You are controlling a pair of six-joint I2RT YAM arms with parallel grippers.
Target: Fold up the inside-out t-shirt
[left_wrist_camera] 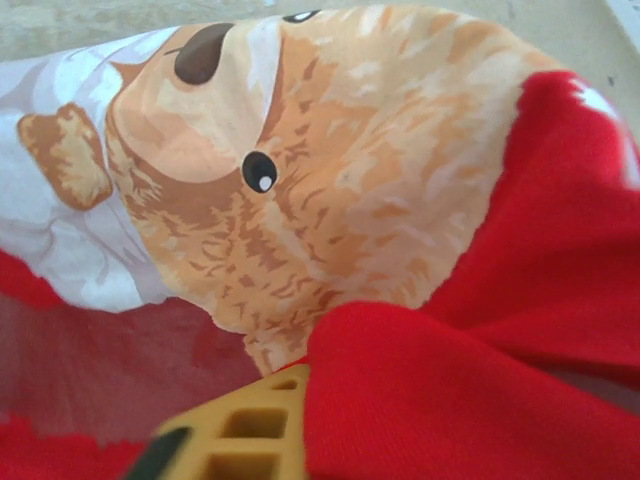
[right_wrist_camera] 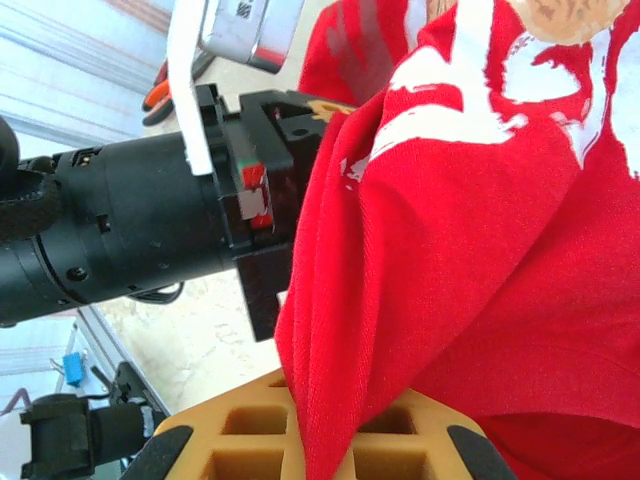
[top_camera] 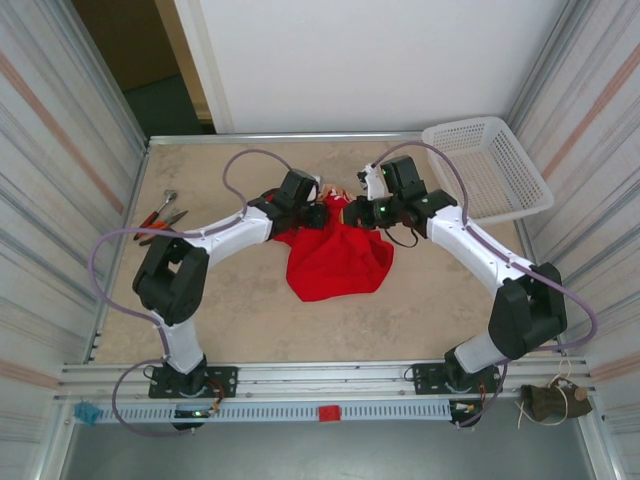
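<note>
My left claw [top_camera: 318, 214] and my right claw [top_camera: 361, 212] each pinched the upper edge of the t-shirt [top_camera: 336, 262], close together over the middle of the table [top_camera: 250, 310]. The red cloth hung bunched below them, with its printed bear [left_wrist_camera: 300, 170] facing my left wrist.

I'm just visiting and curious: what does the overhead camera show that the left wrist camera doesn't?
Overhead: the left arm and right arm, the white basket far right, hand tools far left, the whole bunched red t-shirt. Left wrist: the printed animal face up close and a yellow finger against the cloth. Both: the t-shirt.
</note>
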